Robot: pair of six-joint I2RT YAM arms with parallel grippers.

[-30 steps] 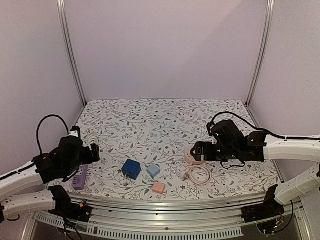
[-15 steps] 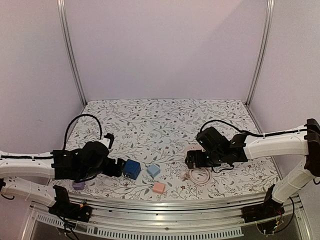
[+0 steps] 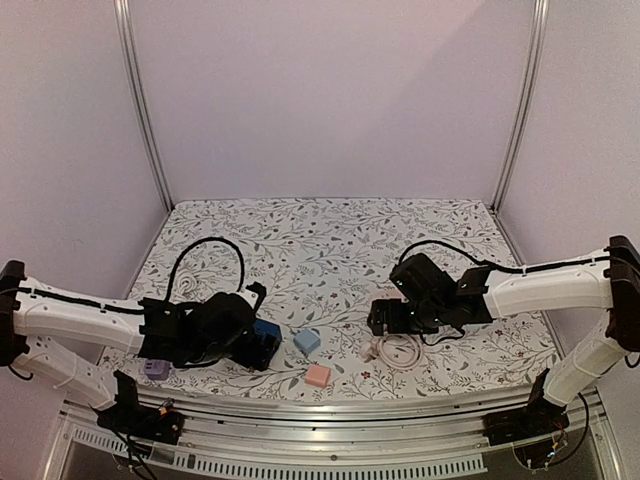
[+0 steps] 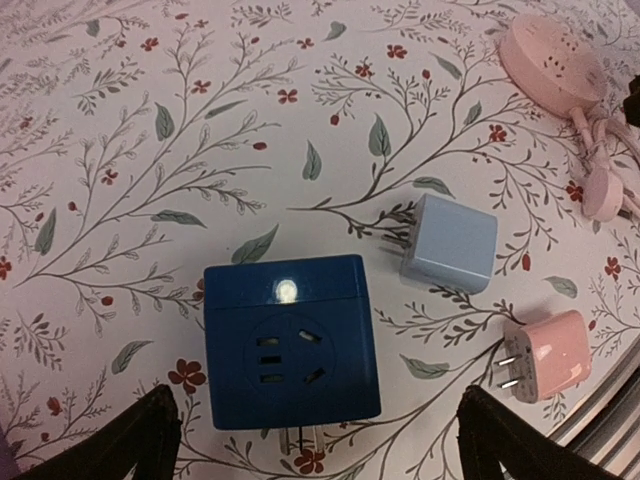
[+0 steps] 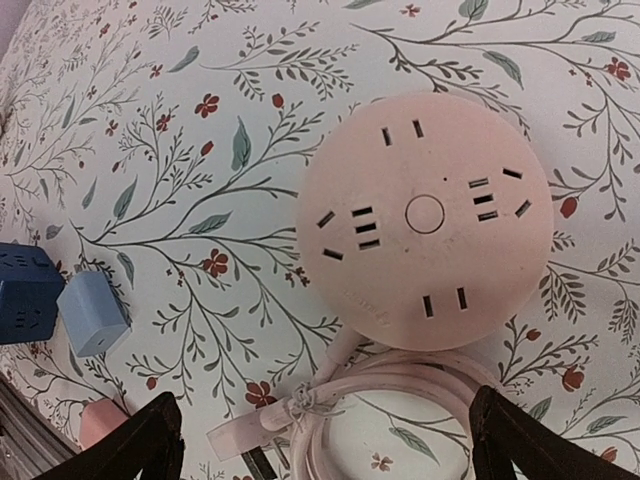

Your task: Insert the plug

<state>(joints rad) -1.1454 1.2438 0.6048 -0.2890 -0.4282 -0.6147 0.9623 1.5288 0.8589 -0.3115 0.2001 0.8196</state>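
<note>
Glossy blue cube plug (image 4: 290,340), round pink socket disc (image 5: 425,220), floral cloth (image 4: 150,150)

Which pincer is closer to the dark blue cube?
Left. The left pincer hovers open right above the dark blue cube. The right pincer is farther off, open over the round pink socket.

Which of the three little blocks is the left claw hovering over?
The dark blue cube, the biggest one, with socket holes on top. The light blue plug and pink plug lie beside it.
</note>
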